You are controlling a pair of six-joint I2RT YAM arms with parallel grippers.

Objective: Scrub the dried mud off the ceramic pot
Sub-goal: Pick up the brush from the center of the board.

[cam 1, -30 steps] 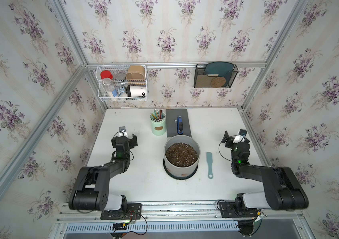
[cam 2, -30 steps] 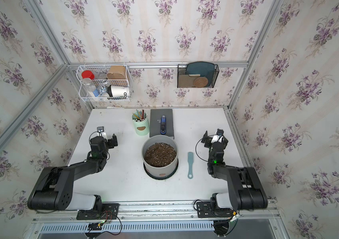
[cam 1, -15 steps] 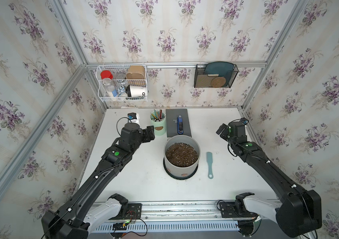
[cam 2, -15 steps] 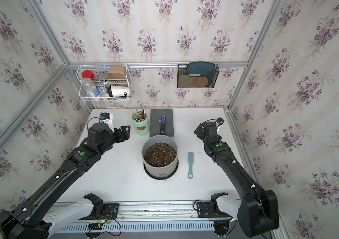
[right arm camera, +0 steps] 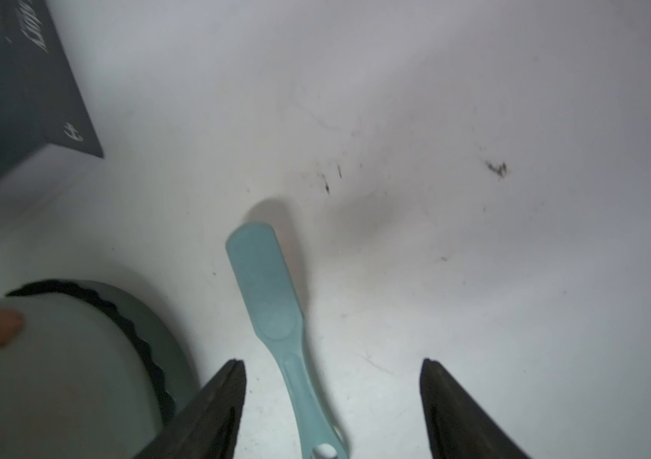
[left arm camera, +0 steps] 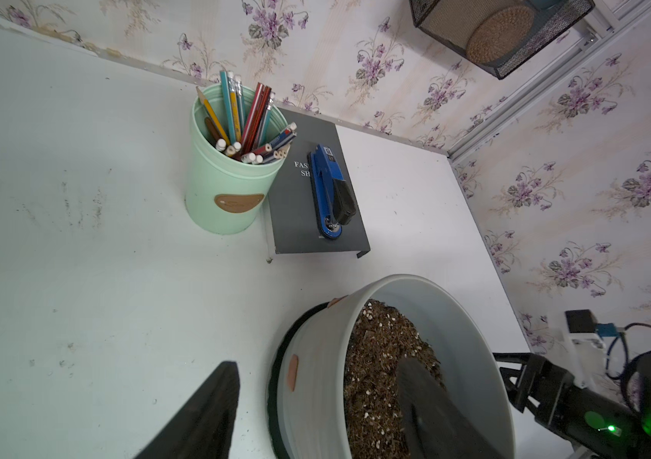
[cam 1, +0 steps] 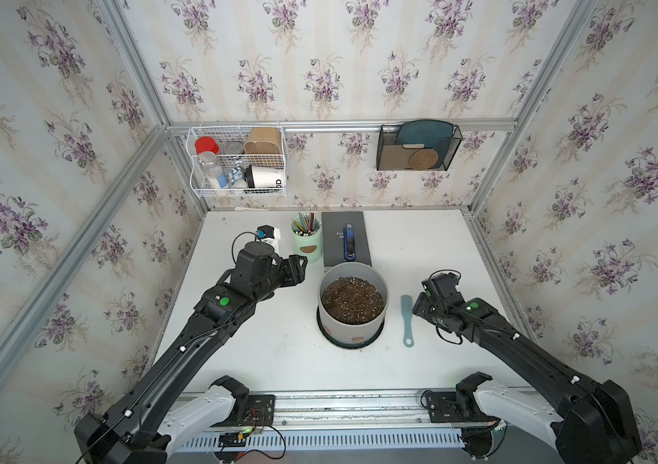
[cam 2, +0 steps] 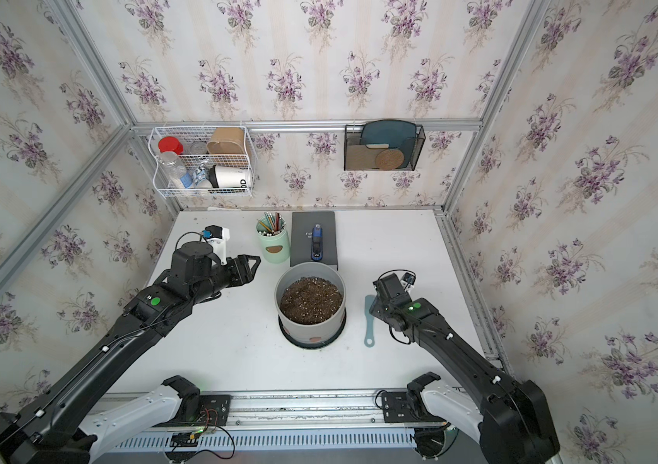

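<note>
The light-grey cylindrical ceramic pot (cam 1: 371, 327), patched with reddish-brown dried mud (cam 1: 356, 340), is stood centrally on the white bench (cam 1: 259, 341). Both are held wide and empty: the left claw (cam 1: 302, 265) near the pot, the right claw (right arm camera: 332, 361) astride a teal plastic brush (right arm camera: 264, 278).

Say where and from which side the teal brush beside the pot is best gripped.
Probably the narrow handle of the brush, from straight above with the right gripper: it lies flat on the table, handle toward the robot, clear of the ceramic pot.
</note>
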